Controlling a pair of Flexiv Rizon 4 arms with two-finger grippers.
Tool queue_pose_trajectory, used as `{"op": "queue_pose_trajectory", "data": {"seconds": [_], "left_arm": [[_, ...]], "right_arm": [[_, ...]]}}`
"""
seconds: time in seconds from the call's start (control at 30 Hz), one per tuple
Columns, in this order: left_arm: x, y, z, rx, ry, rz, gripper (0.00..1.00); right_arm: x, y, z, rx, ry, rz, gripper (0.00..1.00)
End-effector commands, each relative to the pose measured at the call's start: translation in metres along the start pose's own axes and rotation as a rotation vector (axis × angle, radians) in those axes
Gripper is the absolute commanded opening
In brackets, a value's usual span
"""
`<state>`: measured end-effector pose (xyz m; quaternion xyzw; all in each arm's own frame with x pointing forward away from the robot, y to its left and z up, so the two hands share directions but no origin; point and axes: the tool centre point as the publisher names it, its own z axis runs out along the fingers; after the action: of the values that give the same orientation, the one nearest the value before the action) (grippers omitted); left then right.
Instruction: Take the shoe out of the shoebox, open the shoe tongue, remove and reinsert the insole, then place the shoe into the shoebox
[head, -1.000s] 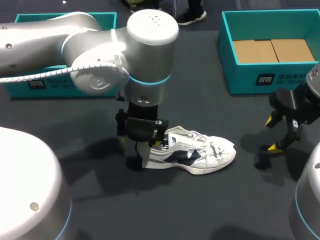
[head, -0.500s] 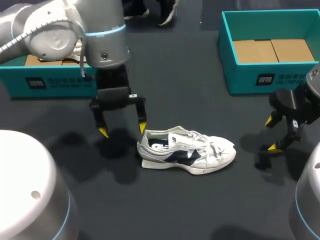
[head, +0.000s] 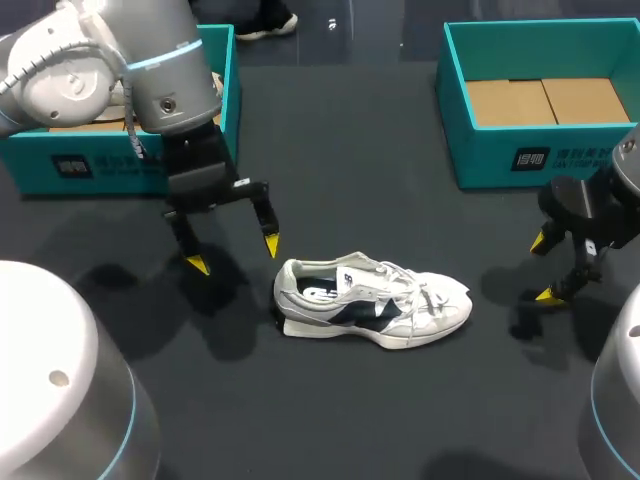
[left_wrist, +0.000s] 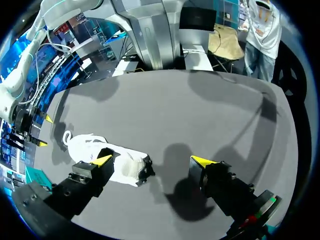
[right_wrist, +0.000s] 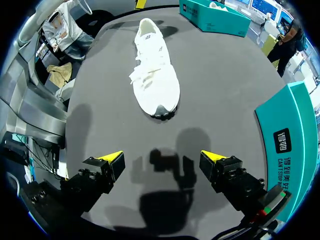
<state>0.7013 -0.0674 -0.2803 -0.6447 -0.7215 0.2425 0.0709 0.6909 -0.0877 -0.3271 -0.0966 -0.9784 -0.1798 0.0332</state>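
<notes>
Dark grey bench (head: 380, 200) carries two teal shoeboxes and one white shoe. The right shoebox (head: 540, 150) stands at the far right corner, open at the top, with a bare brown cardboard floor showing inside. The left shoebox (head: 90, 165) stands at the far left corner, partly hidden behind the left arm; something pale shows inside it, too covered to tell what.

The shoe (head: 372, 300) stands on its sole outside both boxes, near the middle of the bench and somewhat toward the near edge. Its heel points to the left edge and its toe to the right edge. It is white with dark navy side panels and white laces, which lie loosely over the tongue. The opening at the heel is dark, with a printed insole visible inside.

The left gripper (head: 232, 253) hangs over the bench just beside the shoe's heel, toward the left edge, with its yellow-tipped fingers spread wide and nothing between them. In the left wrist view the left gripper (left_wrist: 153, 160) points down at bare bench, and the shoe (left_wrist: 85, 145) lies off to one side, past one finger.

The right gripper (head: 543, 267) hangs near the right edge, well apart from the shoe's toe, its fingers also spread wide and holding nothing. In the right wrist view the right gripper (right_wrist: 161, 156) casts its shadow on the bench below, the shoe (right_wrist: 152, 75) lies ahead with its toe nearest, and the right shoebox (right_wrist: 295, 140) stands beside it.
</notes>
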Motion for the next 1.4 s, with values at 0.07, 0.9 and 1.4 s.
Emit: {"op": "queue_pose_trajectory", "data": {"seconds": [0.07,0.9,1.4], "left_arm": [[0.007,0.005,-0.010,0.079,-0.157,-0.146,1.00],[0.049,0.033,0.007,0.394,-0.587,-0.851,1.00],[0.051,0.038,0.012,0.411,-0.637,-0.926,1.00]], "right_arm": [[0.001,0.000,0.000,0.001,-0.003,0.000,1.00],[0.001,0.000,0.000,0.001,-0.003,0.000,1.00],[0.001,0.000,0.000,0.001,-0.003,0.000,1.00]]}}
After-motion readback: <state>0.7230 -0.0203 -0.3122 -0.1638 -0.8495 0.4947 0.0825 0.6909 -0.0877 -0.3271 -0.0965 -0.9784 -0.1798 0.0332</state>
